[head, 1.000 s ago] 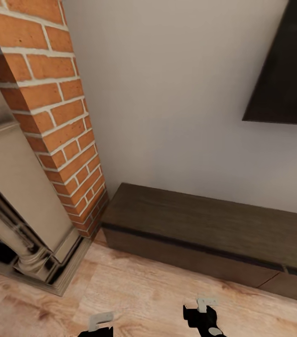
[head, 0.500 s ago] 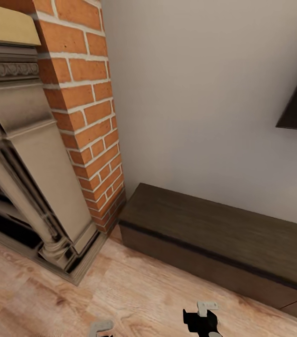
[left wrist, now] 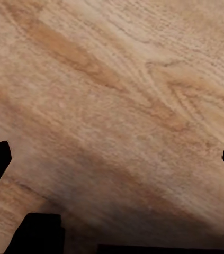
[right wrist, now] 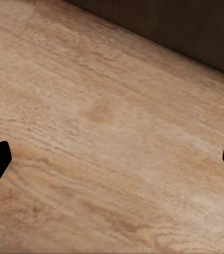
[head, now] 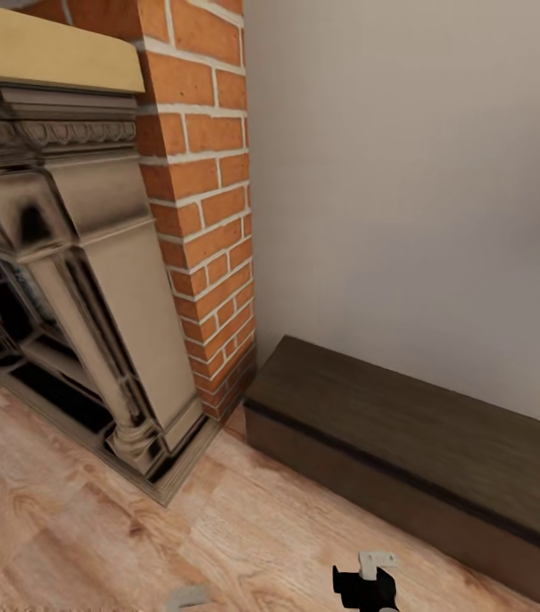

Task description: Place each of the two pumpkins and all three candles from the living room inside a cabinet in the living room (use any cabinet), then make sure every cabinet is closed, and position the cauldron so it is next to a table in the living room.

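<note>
The cabinet [head: 423, 442] is a long, low dark-brown unit against the pale wall, right of the brick column. Its fronts look shut along the stretch I can see. In the right wrist view a dark strip of the cabinet [right wrist: 170, 26] crosses the far corner, beyond bare wood floor. My right gripper [right wrist: 112, 159] is open over the floor, with nothing between its fingers. Open as well, my left gripper [left wrist: 112, 164] hangs over plain floorboards. The right arm's wrist [head: 367, 582] shows at the lower edge of the head view. Pumpkins, candles, cauldron and table are out of view.
A stone fireplace surround [head: 91, 280] with a yellow mantel top stands at the left. Beside it rises a red brick column [head: 206, 212], close to the cabinet's end. Light wood floor [head: 91, 518] spreads in front of both.
The head camera has swung left: fireplace and brick column slid right into fuller view, and the dark wall panel has almost left at the right edge. Both grippers stay open.
</note>
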